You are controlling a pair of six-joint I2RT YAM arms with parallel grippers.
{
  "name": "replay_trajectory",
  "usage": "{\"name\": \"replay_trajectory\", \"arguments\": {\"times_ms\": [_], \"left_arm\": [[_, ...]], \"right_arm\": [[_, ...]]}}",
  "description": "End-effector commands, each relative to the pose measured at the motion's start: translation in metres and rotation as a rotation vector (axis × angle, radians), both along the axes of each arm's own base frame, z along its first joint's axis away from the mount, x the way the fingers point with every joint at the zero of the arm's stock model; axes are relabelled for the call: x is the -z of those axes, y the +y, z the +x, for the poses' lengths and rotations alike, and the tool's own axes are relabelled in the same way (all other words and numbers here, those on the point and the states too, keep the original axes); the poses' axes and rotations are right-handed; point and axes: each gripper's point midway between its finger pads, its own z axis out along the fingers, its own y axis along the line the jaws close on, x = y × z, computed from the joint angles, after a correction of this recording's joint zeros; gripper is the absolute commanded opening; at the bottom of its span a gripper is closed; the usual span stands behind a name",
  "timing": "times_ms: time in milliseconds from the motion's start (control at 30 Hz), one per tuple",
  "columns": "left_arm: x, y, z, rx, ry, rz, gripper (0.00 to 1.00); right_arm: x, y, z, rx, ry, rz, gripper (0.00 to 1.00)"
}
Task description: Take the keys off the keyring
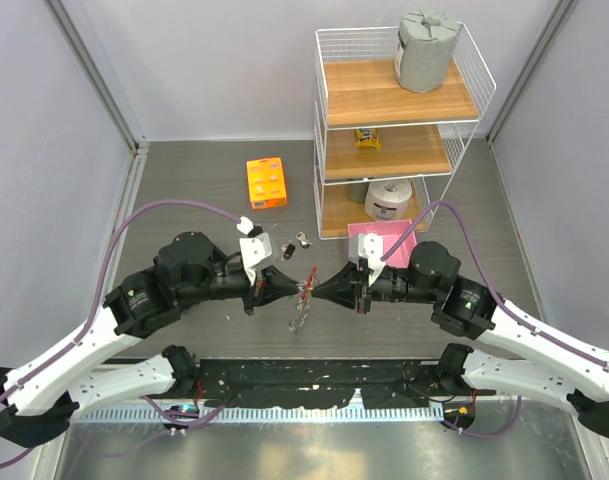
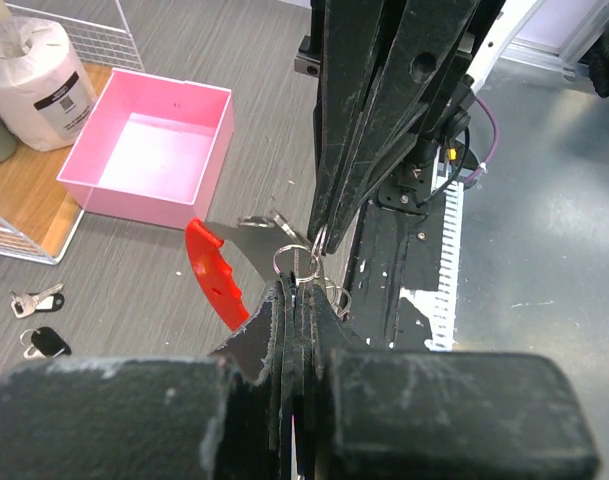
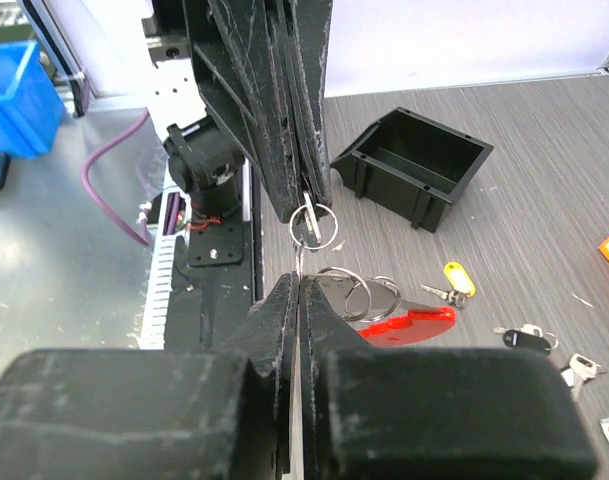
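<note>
Midair over the counter, btwn tips meeting nose-to-nose, keyring sits dead centre: my left gripper & right gripper both clenched on it, red fob dangling off it.

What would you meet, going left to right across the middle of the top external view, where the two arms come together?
The left hand → keyring → right hand.
</note>
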Motion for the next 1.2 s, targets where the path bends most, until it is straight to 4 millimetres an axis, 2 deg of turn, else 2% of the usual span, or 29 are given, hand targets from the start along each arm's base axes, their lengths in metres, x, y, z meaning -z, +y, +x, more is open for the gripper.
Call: {"name": "replay_trajectory", "arguments": {"times_ms": [0,100,300,400,467,567,667,800,967,1133,1167], "left_arm": [[-0.009,-0.005,0.004,-0.001,-0.037,-0.051,0.00],[0.003,-0.007,0.006,-0.007,-0.025,-0.035,0.00],[0.041,-0.014,0.015,-0.031,0.017,0.028,0.00],[0.058,-0.008,0.033,-0.137,0.031,0.082,0.00],[0.072,-0.002,0.049,-0.226,0.060,0.134,0.00],[0.081,-0.001,0.051,-0.229,0.099,0.153,0.00],[0.077,-0.011,0.043,-0.165,0.094,0.083,0.00],[0.064,-0.011,0.044,-0.173,0.073,0.046,0.00],[0.039,-0.007,0.043,-0.175,0.036,0.007,0.00],[0.017,-0.003,0.035,-0.147,0.005,-0.033,0.00],[0.013,-0.002,0.032,-0.134,0.001,-0.039,0.00]], "right_arm": [[-0.046,-0.002,-0.004,-0.007,-0.003,0.183,0.05],[-0.053,-0.005,-0.001,0.014,0.020,0.227,0.05],[-0.062,-0.021,0.025,0.182,0.063,0.312,0.05],[-0.050,-0.025,0.037,0.252,0.065,0.271,0.05],[-0.034,-0.027,0.046,0.307,0.089,0.219,0.05],[-0.028,-0.036,0.056,0.387,0.117,0.242,0.05],[-0.023,-0.041,0.056,0.394,0.125,0.276,0.05],[-0.015,-0.031,0.046,0.322,0.153,0.253,0.06],[-0.009,-0.029,0.039,0.278,0.144,0.241,0.28],[0.000,-0.029,0.035,0.260,0.133,0.217,0.31],[0.000,-0.029,0.034,0.255,0.133,0.217,0.35]]}}
